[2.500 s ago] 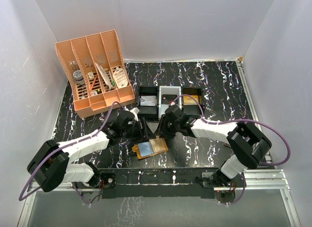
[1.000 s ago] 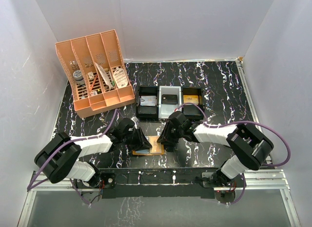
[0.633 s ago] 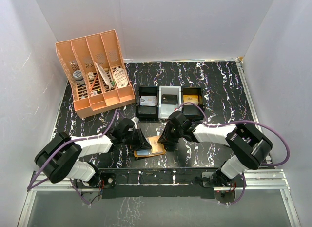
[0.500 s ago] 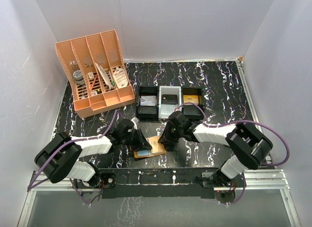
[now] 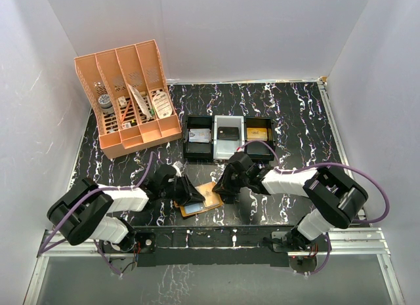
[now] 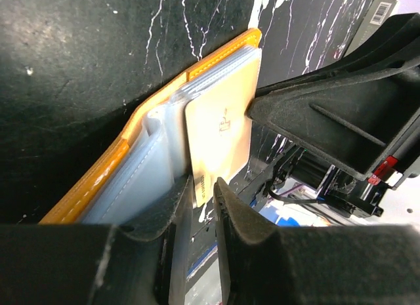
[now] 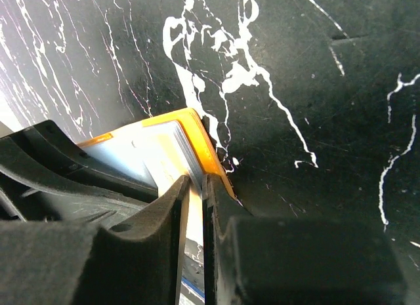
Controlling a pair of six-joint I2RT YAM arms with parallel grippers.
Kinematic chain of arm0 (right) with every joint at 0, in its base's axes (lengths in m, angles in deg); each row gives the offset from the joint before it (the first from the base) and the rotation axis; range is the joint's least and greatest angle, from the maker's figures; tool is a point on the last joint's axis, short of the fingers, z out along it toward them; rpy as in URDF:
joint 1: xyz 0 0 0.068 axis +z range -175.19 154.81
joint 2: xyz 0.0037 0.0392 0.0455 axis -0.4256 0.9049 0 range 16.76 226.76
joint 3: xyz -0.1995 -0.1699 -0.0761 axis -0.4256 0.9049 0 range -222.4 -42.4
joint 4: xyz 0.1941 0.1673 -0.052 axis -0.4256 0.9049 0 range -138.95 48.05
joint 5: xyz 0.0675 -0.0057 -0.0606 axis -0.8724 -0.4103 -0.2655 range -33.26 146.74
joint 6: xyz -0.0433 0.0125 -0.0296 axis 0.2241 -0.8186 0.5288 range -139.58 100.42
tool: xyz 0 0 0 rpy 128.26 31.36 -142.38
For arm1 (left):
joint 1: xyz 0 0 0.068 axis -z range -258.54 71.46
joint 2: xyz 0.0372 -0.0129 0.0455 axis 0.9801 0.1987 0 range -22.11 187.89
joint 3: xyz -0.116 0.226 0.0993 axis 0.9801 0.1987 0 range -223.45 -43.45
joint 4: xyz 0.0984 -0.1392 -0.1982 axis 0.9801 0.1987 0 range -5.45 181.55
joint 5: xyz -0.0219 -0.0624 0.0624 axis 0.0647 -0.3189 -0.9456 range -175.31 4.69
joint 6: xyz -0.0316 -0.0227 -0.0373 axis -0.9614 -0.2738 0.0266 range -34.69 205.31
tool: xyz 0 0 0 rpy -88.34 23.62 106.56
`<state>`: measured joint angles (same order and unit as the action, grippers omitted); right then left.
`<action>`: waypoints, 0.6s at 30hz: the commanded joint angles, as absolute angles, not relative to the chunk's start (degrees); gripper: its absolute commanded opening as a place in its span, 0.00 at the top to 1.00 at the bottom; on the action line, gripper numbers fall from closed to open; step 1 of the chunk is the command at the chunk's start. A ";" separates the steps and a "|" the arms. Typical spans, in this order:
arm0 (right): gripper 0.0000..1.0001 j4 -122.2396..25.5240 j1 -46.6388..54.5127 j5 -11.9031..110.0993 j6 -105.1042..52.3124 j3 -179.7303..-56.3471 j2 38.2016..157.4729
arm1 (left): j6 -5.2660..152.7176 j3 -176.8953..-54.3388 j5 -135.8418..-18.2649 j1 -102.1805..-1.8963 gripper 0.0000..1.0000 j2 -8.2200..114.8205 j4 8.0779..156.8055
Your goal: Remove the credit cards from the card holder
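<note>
Ok so, starting on the left: the left gripper (image 6: 200, 187) is pinched down narrow. The bottom edge of a cream-coloured credit card (image 6: 220, 128) sits right in the gap, so I'd call that a grip on the card. The card looks partway out of the pale sleeves of the card holder (image 6: 125, 154). The holder lies flat on the black marbled table (image 5: 295, 115), near the front edge between the two arms. Over on the right, the right gripper (image 7: 197, 180) is squeezed nearly shut on the holder's orange edge, pinning it down.

How I'd do this step: hold the right side clamped so the holder doesn't drag along. Then pull the card straight along its sleeve, low and slow. Any twist and it probably jams or slips out of that thin bite.

Stuff I can't make out: how many cards are in there, and how deep the left bite really goes. From the top view, both claws cover parts of the holder.
</note>
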<state>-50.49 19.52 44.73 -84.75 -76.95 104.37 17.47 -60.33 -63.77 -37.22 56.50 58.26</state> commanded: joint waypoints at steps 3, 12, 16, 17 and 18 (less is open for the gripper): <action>0.90 -52.46 22.53 41.99 -87.39 -75.16 105.13 | 14.38 -57.63 -66.95 -37.64 0.82 56.74 51.40; 0.93 -53.96 23.16 41.57 -89.51 -73.01 102.64 | 20.31 -59.02 -72.63 -38.57 1.00 50.53 58.73; 0.93 -56.97 23.24 41.10 -91.23 -70.53 101.23 | 22.88 -60.42 -71.19 -39.07 1.00 50.99 60.11; 0.93 -57.15 23.24 41.02 -91.29 -70.50 101.38 | 22.99 -60.49 -70.86 -39.07 1.00 51.41 60.06; 0.93 -57.21 23.24 40.82 -91.26 -70.59 101.66 | 22.97 -60.42 -70.53 -39.07 1.00 51.78 59.87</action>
